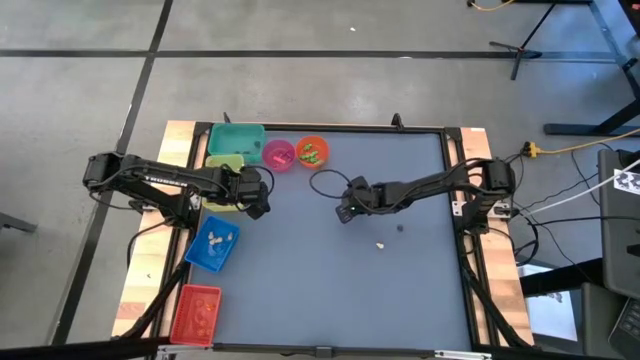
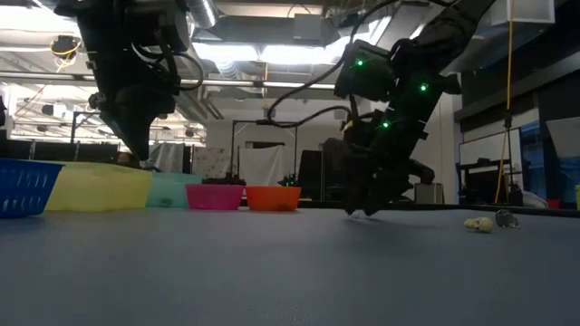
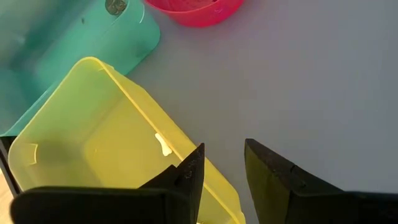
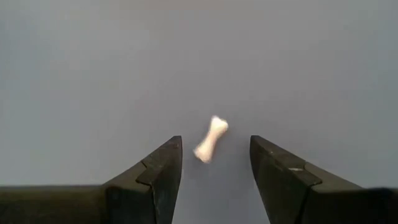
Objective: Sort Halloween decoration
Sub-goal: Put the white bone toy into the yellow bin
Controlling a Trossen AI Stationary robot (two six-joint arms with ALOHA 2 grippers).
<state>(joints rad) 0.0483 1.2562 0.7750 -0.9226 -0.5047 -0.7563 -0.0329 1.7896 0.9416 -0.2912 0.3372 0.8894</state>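
The right gripper (image 4: 214,165) was held low over the middle of the grey surface (image 1: 400,290), its jaws standing open with a gap between them. A small white bone-shaped trinket (image 4: 211,139) was seen lying on the surface just ahead of that gap, tilted, touching neither finger.

The left gripper (image 3: 222,168) was positioned at the surface's left side, over the near rim of the yellow bin (image 3: 93,130). Its jaws were parted and nothing was seen between them. One finger (image 3: 189,171) was seen in front of the bin's rim, the other over bare surface. A small pale piece (image 3: 163,145) was visible inside the yellow bin near its wall.

Behind the yellow bin a teal bin (image 1: 237,138) was set, and beside that a pink bowl (image 1: 278,154) and an orange bowl (image 1: 312,151) holding small green pieces. A blue bin (image 1: 212,244) with pale trinkets in it and a red bin (image 1: 196,313) were placed nearer the front left corner.

Two more trinkets were left loose on the surface to the right of the right gripper: a pale skull-like one (image 2: 479,224) and a dark one (image 2: 507,219) just beside it in the low view.
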